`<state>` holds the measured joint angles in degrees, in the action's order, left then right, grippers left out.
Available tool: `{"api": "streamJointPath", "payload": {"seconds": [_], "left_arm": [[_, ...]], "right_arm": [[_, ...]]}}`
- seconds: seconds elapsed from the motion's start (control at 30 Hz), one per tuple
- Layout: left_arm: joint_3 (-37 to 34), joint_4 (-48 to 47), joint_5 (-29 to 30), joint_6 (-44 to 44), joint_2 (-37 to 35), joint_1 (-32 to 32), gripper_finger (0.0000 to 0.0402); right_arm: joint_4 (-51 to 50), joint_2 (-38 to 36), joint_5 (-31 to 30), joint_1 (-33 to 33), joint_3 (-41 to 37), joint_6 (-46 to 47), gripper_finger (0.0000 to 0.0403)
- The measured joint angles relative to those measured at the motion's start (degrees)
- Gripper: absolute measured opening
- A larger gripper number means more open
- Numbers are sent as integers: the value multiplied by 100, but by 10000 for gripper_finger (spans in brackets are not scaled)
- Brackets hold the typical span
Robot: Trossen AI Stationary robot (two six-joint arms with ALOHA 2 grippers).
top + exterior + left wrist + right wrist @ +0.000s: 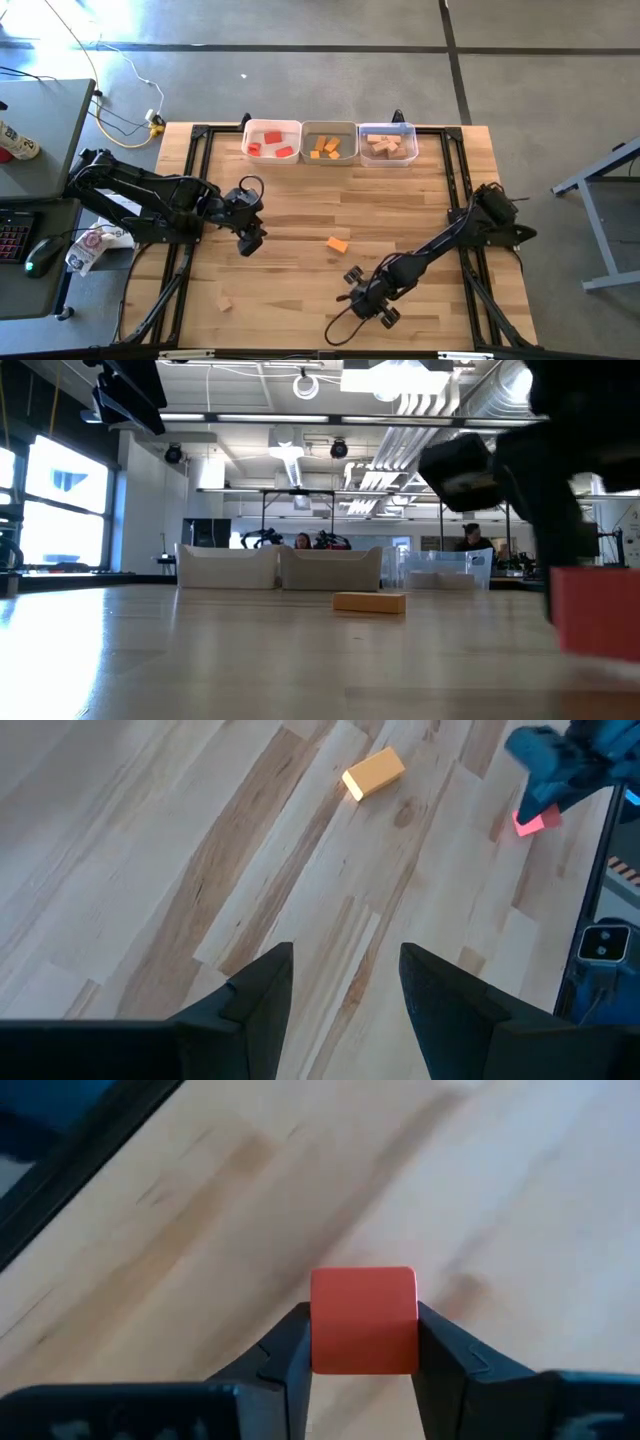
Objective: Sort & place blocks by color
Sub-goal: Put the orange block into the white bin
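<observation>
At the near edge of the table (300, 300) the right claw (365, 1342) is squeezed tight on a red block (364, 1320), one finger pressed on each side of it, and a small pale block (225, 303) lies off to the left near that same edge. Farther in, an orange block (338, 244) lies alone in the middle of the table, and the left claw (345, 982) hangs over bare wood just left of the middle with its fingers apart and nothing between them. At the far edge stand three bins in a row: the left bin (271, 130) has red blocks, the middle bin (329, 129) has orange ones, and the right bin (388, 131) has pale wood ones.
</observation>
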<state>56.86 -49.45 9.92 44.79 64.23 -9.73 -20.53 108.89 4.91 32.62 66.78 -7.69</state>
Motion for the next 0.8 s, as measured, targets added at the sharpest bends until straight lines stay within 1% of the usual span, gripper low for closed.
{"api": "streamJointPath", "payload": {"seconds": [0.1,0.2,0.3,0.5,0.8], "left_arm": [[0,0,101,6,-2,65,172],[0,2,241,-14,-2,182,172],[0,11,250,-190,-2,340,172],[0,308,227,-635,-2,700,172],[0,1305,-606,-1472,-17,1405,172]], "right_arm": [[-96,-182,-240,-130,104,-30,107],[-193,-338,-322,-313,108,-118,107],[-142,-570,-375,-522,108,-274,107],[-142,-1024,-737,-945,108,-729,107],[-127,-1745,-948,-1564,108,-1182,107]]}}
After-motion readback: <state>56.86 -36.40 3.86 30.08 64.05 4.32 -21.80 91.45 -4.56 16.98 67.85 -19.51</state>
